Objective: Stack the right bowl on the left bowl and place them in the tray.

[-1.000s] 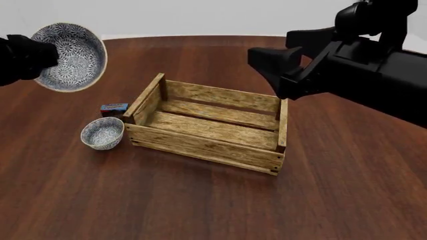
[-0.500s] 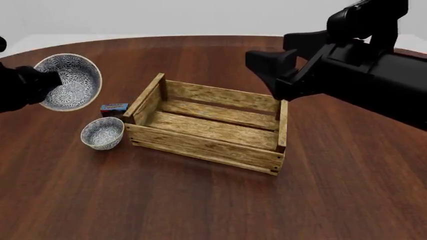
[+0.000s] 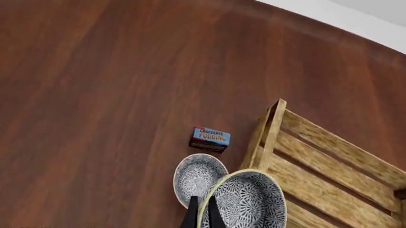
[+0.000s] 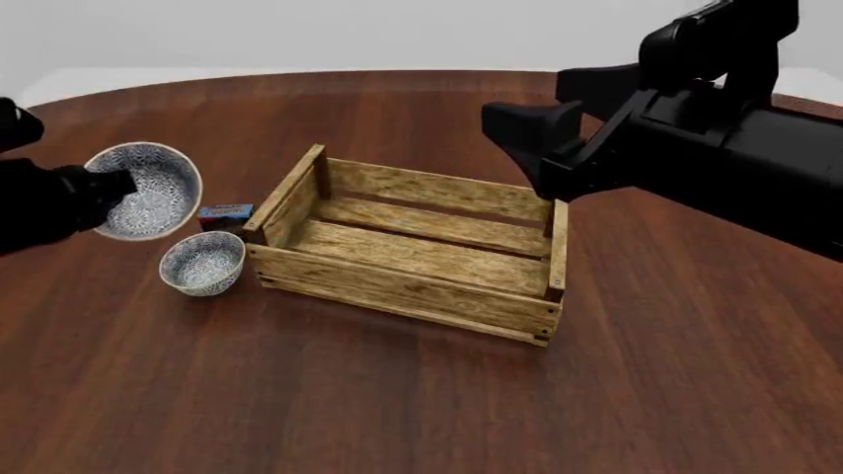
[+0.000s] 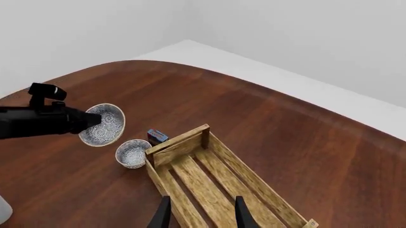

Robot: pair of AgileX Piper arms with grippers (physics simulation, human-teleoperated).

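My left gripper [image 4: 111,186] is shut on the rim of a blue-and-white patterned bowl [image 4: 152,190]. It holds the bowl tilted in the air, above and a little left of a smaller patterned bowl [image 4: 203,263] standing on the table. The left wrist view shows the held bowl [image 3: 248,199] between the fingers [image 3: 191,216], overlapping the table bowl [image 3: 197,175]. The tray [image 4: 395,286], a light wooden slat crate, stands just right of the bowls and has nothing in it. My right gripper [image 5: 203,218] is open and empty, high above the tray's [image 5: 178,147] far right end.
A small blue-and-brown pudding box [image 4: 225,212] lies just behind the table bowl, left of the tray's left end, and also shows in the left wrist view [image 3: 210,138]. The round dark wooden table [image 4: 395,415] spreads around them. The bulky right arm [image 4: 712,148] hangs over the tray's back right corner.
My left gripper has come down and forward with the bowl, from high at the far left to just above the table bowl. The right arm has barely shifted.
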